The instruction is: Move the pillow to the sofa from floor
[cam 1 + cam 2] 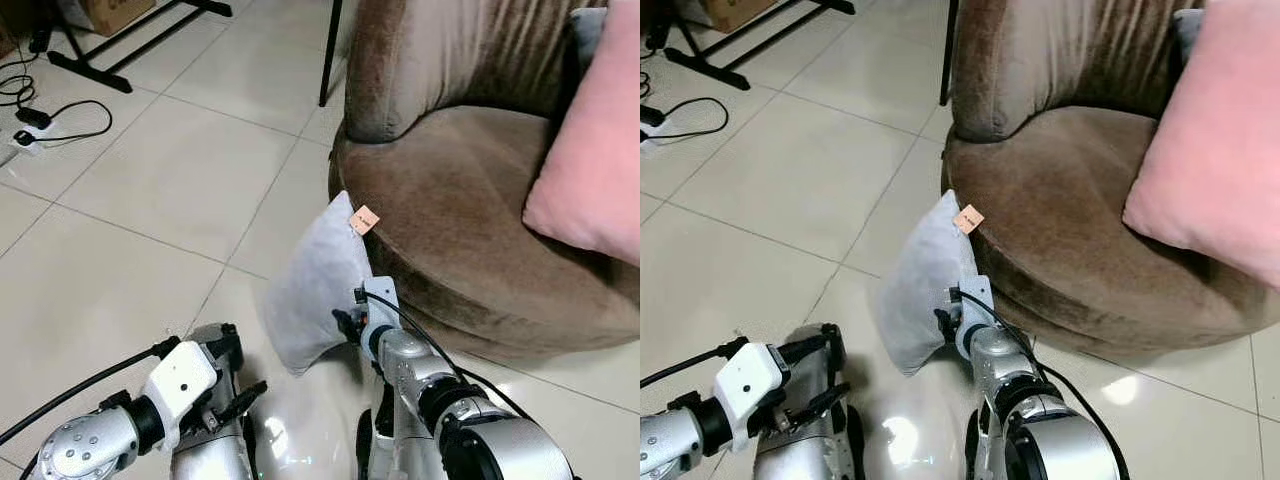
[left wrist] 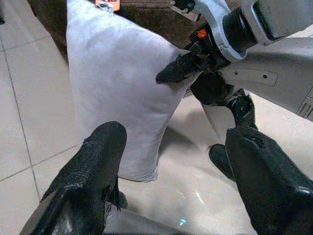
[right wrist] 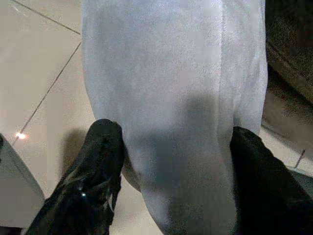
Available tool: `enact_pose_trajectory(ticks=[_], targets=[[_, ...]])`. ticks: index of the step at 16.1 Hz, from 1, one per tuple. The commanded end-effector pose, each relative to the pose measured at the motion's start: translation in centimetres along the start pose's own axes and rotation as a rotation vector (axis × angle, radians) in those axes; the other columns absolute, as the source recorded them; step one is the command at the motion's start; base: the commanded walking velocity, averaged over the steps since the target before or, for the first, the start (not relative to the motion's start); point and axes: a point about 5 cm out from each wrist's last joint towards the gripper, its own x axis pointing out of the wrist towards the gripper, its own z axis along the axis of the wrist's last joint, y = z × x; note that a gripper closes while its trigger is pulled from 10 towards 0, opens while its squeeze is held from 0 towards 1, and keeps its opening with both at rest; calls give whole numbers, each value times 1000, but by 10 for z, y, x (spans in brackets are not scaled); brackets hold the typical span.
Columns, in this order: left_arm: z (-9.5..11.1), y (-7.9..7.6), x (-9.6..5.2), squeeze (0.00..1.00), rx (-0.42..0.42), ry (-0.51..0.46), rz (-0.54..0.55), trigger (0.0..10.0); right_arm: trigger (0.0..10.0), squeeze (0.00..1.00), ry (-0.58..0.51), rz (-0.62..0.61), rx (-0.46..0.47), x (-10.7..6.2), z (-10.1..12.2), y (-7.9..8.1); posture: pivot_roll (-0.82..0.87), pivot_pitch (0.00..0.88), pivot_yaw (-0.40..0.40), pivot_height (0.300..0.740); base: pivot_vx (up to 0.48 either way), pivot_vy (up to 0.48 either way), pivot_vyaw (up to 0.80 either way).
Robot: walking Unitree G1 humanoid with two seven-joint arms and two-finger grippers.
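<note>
right now the grey pillow [image 1: 318, 285] stands up on one corner on the tile floor [image 1: 150, 190], and it leans against the front of the brown sofa [image 1: 470, 210]. a small orange tag [image 1: 364, 220] sticks out near its top corner. the right gripper [image 1: 352, 322] is at the lower side of the pillow. in the right wrist view its two black fingers [image 3: 90, 181] sit on both sides of the soft cloth, with the pillow squeezed between them, so it looks like it is pinching the pillow. that hold is likely there so the pillow can be lifted up and over the sofa's front edge.

the left gripper [image 1: 232, 395] is raised above the floor, just beside the pillow but not touching it. in the left wrist view its fingers [image 2: 93, 171] are spread wide with nothing between them. it may be waiting to help from the other side, since a floppy pillow can sag when it is held by one edge.

the pillow is not on the sofa yet, so the lift looks like the next part.

on the sofa seat there is a big pink cushion [image 1: 590, 150] on the right side. the left part of the seat looks free, so that seems the easy spot to drop the pillow. the round front of the sofa is the main thing in the way. farther off on the floor are black cables [image 1: 45, 110] and the legs of a black stand [image 1: 120, 50], well apart from the pillow.
</note>
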Motion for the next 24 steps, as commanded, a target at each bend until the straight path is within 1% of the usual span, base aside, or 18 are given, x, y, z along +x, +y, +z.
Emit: enact_pose_trajectory(ticks=[1, 4, 6, 8, 11, 13, 15, 16, 17, 18, 19, 20, 21, 22, 23, 24], targets=[[2, -4, 1, 0, -6, -7, -18, 10000, 0, 0, 18, -4, 11, -1, -7, 0, 158, 229, -69, 501, 0, 0, 0], [2, -4, 3, 0, -7, -8, -18, 10000, 0, 0, 9, -9, 19, -1, -7, -1, 156, 227, -72, 501, 0, 0, 0], [3, -3, 4, 0, -7, -10, -15, 10000, 0, 0, 23, -1, 14, -1, -8, -1, 159, 220, -75, 501, 0, 0, 0], [3, -1, 5, 0, -5, -11, -11, 10000, 0, 0, 28, 17, 1, -1, -8, 2, 162, 220, -74, 501, 0, 0, 0], [2, 1, 5, 0, -1, -9, -6, 10000, 0, 0, 22, 28, 16, 0, -6, 3, 162, 204, -73, 501, 0, 0, 0], [2, 4, 6, 0, 1, -9, 0, 10000, 0, 0, 14, 46, 11, 0, -4, 5, 161, 190, -71, 501, 0, 0, 0], [2, 7, 8, 0, 3, -16, 11, 10000, 0, 0, -12, 95, 19, 1, 1, 10, 158, 157, -68, 501, 0, 0, 0], [-3, 15, 13, 0, 2, -27, 69, 10000, 0, 0, -34, 198, -24, 1, 7, 20, 136, 111, -62, 501, 0, 0, 0], [-6, 18, 13, 0, -5, -30, 95, 10000, 0, 0, -55, 240, -36, 0, 10, 23, 124, 80, -58, 501, 0, 0, 0], [-5, 18, 12, 0, -5, -34, 107, 10000, 0, 0, -73, 260, -23, 0, 12, 23, 117, 33, -57, 501, 0, 0, 0], [-2, 19, 11, 0, 1, -44, 132, 10000, 0, 0, -119, 293, 14, -2, 19, 20, 114, 0, -56, 501, 0, 0, 0], [4, 21, 14, 0, 10, -70, 181, 10000, 0, 0, -198, 343, 82, -8, 30, 13, 120, 0, -68, 501, 0, 0, 0], [9, 23, 15, 0, 11, -94, 216, 10000, 0, 0, -252, 370, 104, -14, 36, 9, 119, 0, -78, 501, 0, 0, 0], [15, 28, 18, 0, 6, -137, 281, 10000, 0, 0, -325, 393, 119, -26, 43, 1, 99, 0, -74, 501, 0, 0, 0], [16, 31, 19, 0, -3, -158, 313, 10000, 0, 0, -360, 397, 125, -36, 46, -2, 83, 0, -64, 501, 0, 0, 0], [17, 37, 21, 0, -1, -165, 370, 10000, 0, 0, -405, 380, 141, -49, 49, -8, 75, 0, -61, 501, 0, 0, 0]])
